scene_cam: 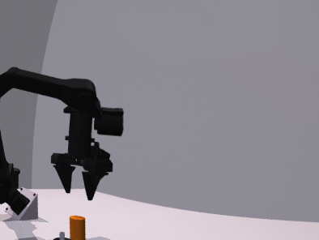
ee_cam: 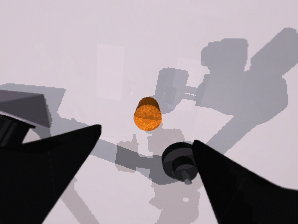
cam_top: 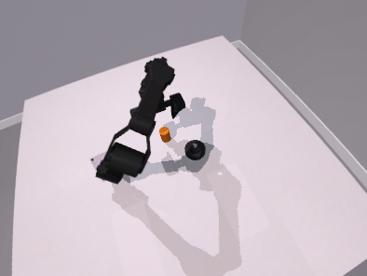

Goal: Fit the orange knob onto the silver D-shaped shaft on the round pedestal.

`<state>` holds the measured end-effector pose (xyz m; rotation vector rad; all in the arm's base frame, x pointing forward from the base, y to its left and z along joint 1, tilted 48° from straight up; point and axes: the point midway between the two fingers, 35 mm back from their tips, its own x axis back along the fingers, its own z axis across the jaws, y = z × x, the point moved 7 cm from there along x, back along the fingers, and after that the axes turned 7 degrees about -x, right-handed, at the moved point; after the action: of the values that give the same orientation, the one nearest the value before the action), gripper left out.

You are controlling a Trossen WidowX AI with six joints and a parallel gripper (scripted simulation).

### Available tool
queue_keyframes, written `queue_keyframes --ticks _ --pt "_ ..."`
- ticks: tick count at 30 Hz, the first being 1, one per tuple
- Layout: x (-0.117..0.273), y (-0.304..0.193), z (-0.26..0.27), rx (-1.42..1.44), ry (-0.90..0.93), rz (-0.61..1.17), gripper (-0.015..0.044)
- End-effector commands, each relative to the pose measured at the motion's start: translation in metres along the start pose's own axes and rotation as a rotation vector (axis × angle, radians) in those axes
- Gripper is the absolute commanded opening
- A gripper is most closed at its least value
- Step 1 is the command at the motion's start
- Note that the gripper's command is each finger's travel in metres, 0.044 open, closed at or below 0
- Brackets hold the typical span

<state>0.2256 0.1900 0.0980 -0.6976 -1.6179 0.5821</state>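
The orange knob (cam_top: 165,134) (scene_cam: 77,228) (ee_cam: 147,116) stands upright on the table as a plain cylinder; its underside is hidden. The black round pedestal (cam_top: 188,152) (ee_cam: 169,156) is beside it, with the thin silver shaft (cam_top: 196,145) (scene_cam: 61,235) (ee_cam: 186,177) sticking up bare. The shaft's flat side cannot be made out. My gripper (scene_cam: 78,196) (ee_cam: 147,136) points down, wide open and empty, well above the knob. In the wrist view the knob shows between and a little beyond the fingertips, and the right fingertip overlaps the pedestal's edge.
The black arm (cam_top: 150,95) (scene_cam: 42,83) reaches over the pale table (cam_top: 61,140) from its base plate (scene_cam: 32,207). The pedestal stands close to the knob, on its right in the top view. Arm shadows cross the table around both.
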Motion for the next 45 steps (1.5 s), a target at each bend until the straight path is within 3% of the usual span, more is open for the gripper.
queue_keyframes --ticks 1,45 --pt "-0.022 -0.002 0.000 0.007 0.002 0.011 0.0440" --pt "-0.096 -0.003 -0.001 0.007 0.000 0.012 0.0440"
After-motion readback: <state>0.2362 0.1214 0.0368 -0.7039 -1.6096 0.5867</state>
